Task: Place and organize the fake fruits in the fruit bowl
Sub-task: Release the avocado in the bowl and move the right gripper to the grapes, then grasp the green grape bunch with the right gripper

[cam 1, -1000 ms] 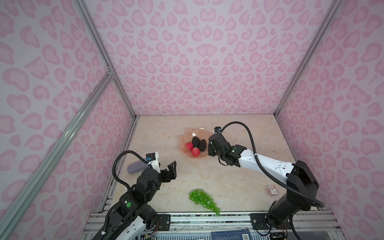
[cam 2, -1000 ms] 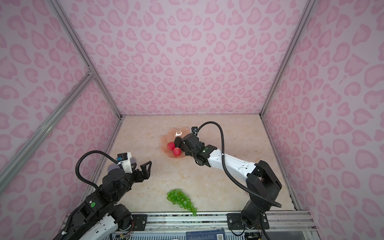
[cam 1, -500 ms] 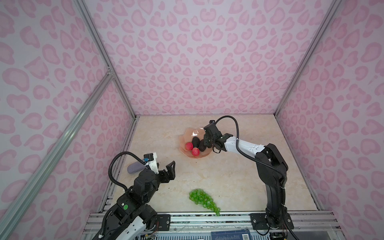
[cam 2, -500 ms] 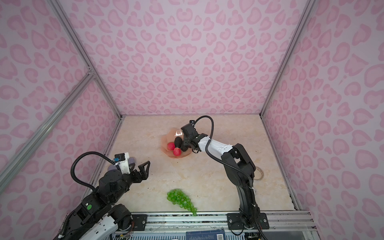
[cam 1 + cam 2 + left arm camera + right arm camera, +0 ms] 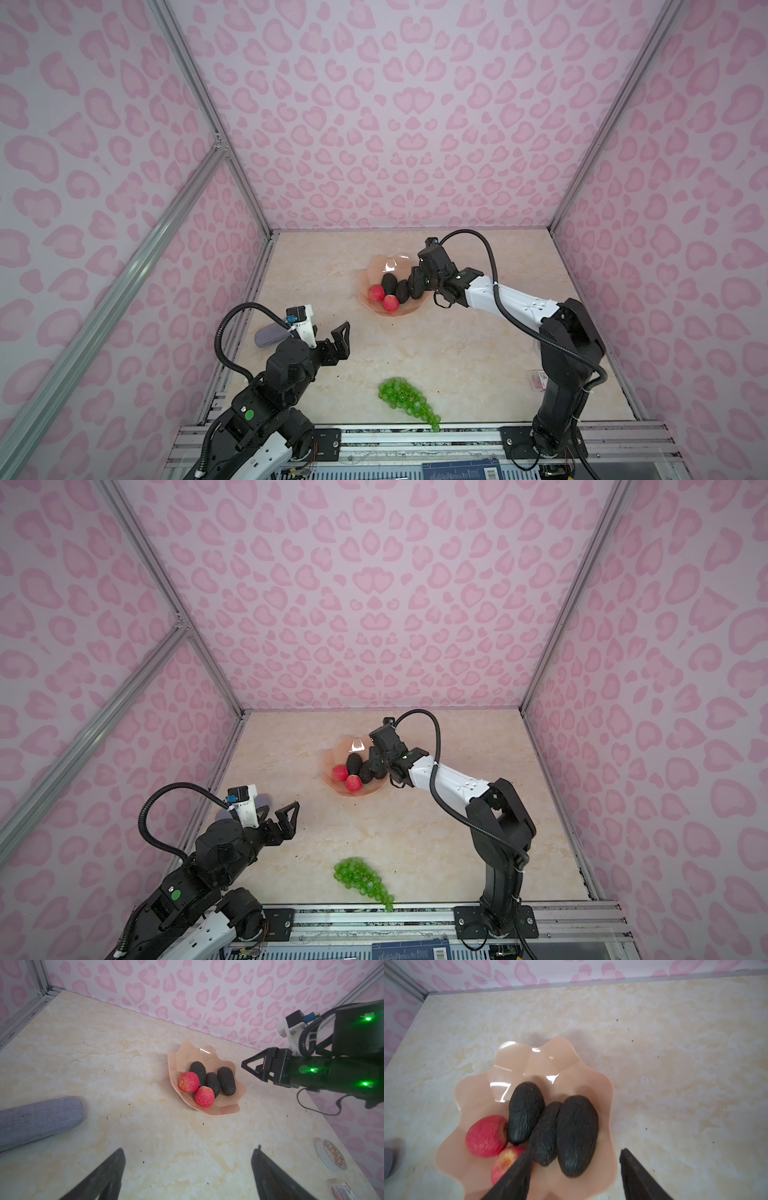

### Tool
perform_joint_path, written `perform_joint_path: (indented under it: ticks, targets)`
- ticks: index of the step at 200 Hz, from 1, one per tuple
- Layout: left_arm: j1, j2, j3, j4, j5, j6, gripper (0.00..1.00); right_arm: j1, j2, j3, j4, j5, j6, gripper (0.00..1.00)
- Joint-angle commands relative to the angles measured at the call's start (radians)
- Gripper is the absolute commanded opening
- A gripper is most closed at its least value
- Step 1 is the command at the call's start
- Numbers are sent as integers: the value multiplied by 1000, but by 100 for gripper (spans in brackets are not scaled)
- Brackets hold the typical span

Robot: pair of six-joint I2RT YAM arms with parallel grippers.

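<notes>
The peach-pink fruit bowl (image 5: 384, 263) (image 5: 353, 742) (image 5: 209, 1110) (image 5: 600, 1084) stands mid-table. In it lie three dark avocados (image 5: 197, 1070) (image 5: 213, 1083) (image 5: 226, 1083) (image 5: 526, 1112) (image 5: 546, 1132) (image 5: 577, 1134) and two red fruits (image 5: 376, 293) (image 5: 390, 303) (image 5: 485, 1136). My right gripper (image 5: 417, 284) (image 5: 575, 1153) hovers open over the bowl's right side, its fingers either side of the nearest avocado without touching it. The green grapes (image 5: 405, 397) (image 5: 361, 877) lie near the front edge. My left gripper (image 5: 328, 332) (image 5: 187, 1167) hangs open and empty over bare table at the left.
A grey-purple oblong object (image 5: 272, 334) (image 5: 39, 1118) lies by the left wall beside my left arm. A tape roll (image 5: 330, 1154) and a small packet (image 5: 540, 380) sit near the right arm's base. Pink patterned walls enclose the table.
My right gripper has moved in over the bowl and opened, letting go of an avocado that now lies beside the other two. The left arm has barely moved.
</notes>
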Motion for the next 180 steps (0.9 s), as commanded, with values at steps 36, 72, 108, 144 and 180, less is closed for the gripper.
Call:
perform_joint_path:
  ticks: [36, 72, 108, 144, 180]
  targets:
    - [0, -5, 32, 19, 11, 24, 96, 216, -375, -523, 264, -316, -109, 84]
    - [1, 19, 42, 19, 19, 43, 96, 419, -435, -666, 283, -223, -70, 87]
    - [1, 22, 42, 19, 32, 34, 96, 511, -361, -687, 344, -191, -7, 87]
    - [0, 4, 40, 17, 29, 26, 96, 555, -260, -660, 362, -144, -8, 87]
    - [0, -4, 42, 11, 28, 25, 96, 572, -180, -649, 389, -134, -3, 86]
